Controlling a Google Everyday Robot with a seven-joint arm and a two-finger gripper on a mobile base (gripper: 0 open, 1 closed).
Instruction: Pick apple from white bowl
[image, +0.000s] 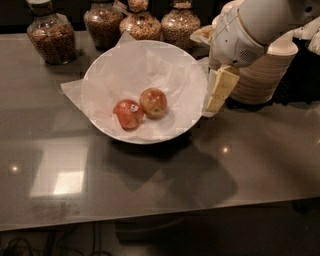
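**Pincer at the bowl's edge, apple not yet held**

The pincer hangs over the right-hand rim of the white bowl, holding nothing that shows. It stands wide open. The apple lies to its left and slightly lower, on crumpled paper near the bowl's middle. It touches a redder stickered apple on the side away from the pincer. The apple looks firm, smooth, fairly light and liable to roll. I would grip it from above across its widest girth, on the sides clear of its neighbour.
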